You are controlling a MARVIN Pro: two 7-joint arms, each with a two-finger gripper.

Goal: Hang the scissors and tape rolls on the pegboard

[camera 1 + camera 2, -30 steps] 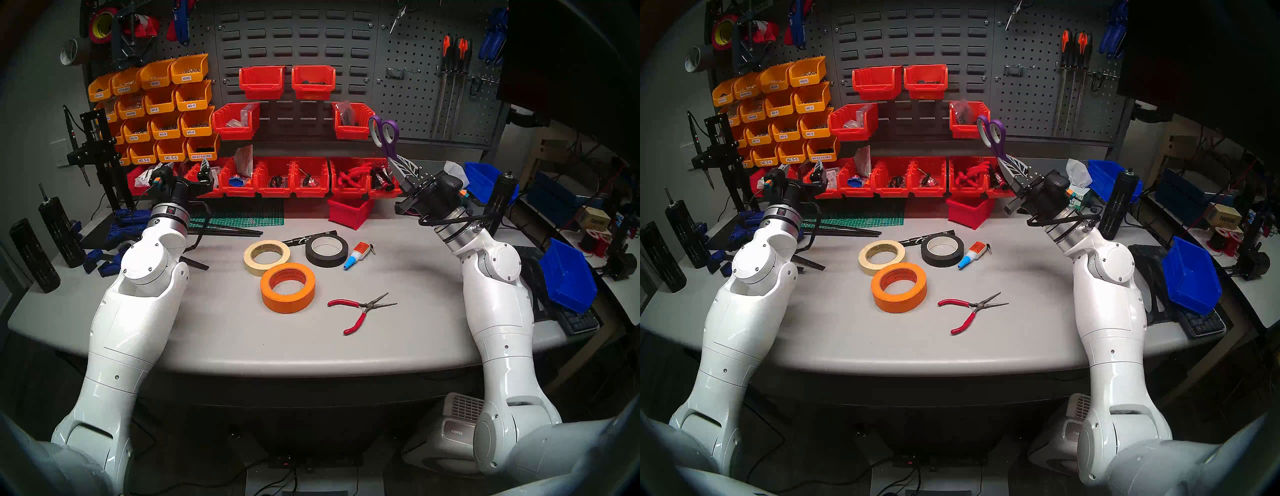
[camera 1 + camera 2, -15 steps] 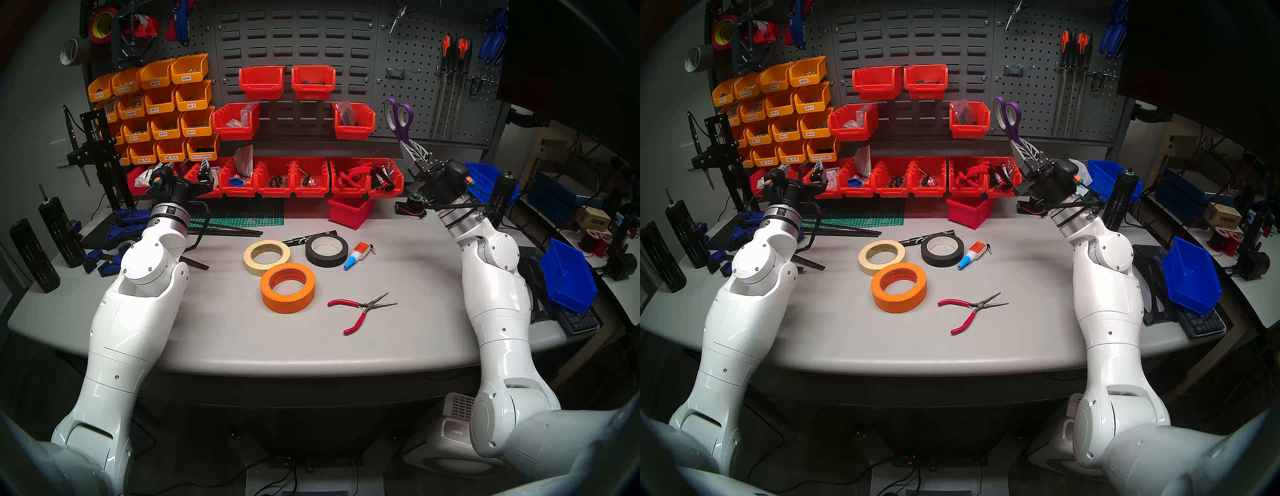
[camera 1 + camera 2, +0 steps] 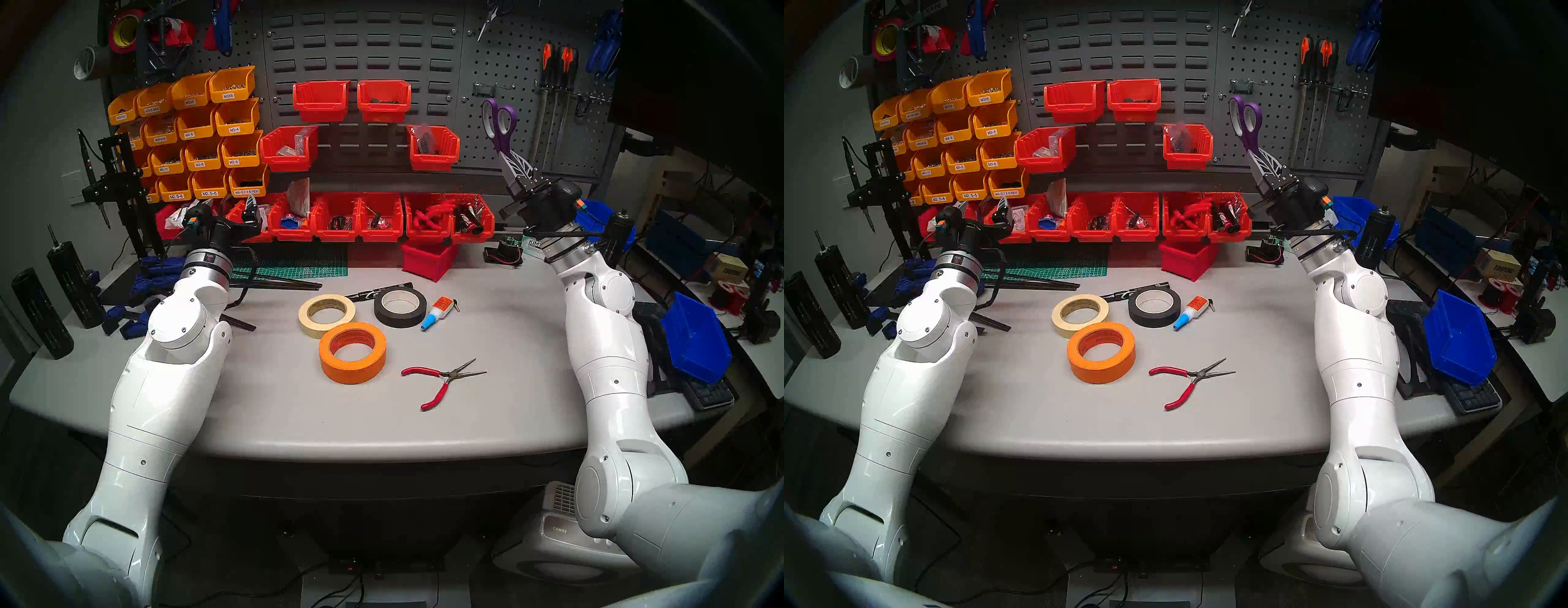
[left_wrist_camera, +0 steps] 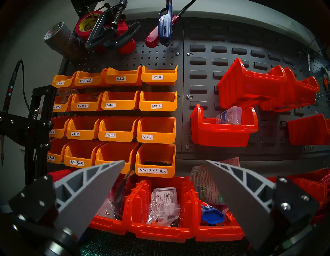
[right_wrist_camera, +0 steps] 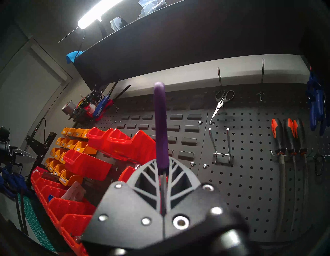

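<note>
Scissors [image 3: 500, 123]: clamped by right gripper [image 3: 518, 166], handles up before the pegboard [image 3: 517, 140]. Left gripper [image 4: 165, 178]: fingers apart, empty, away from pegboard.

Glossy white arm shells [image 3: 611, 365], silver wrist rings, black braided cables.

Workshop bay, dim at the edges. Grey curved-front surface [image 3: 297, 416] with a green cutting mat [image 3: 292, 261] at its back. Behind it a grey louvred panel [image 3: 360, 38] carries red bins [image 3: 320, 99]; yellow labelled bins [image 3: 191, 127] hang to its left. Pale wall [image 3: 38, 127] at far left. A lit strip lamp [image 5: 96, 14] shows above a dark overhead shelf [image 5: 178, 35]. Cluttered side bench [image 3: 721, 271] to the right, blue bins [image 3: 695, 335] on it.
</note>
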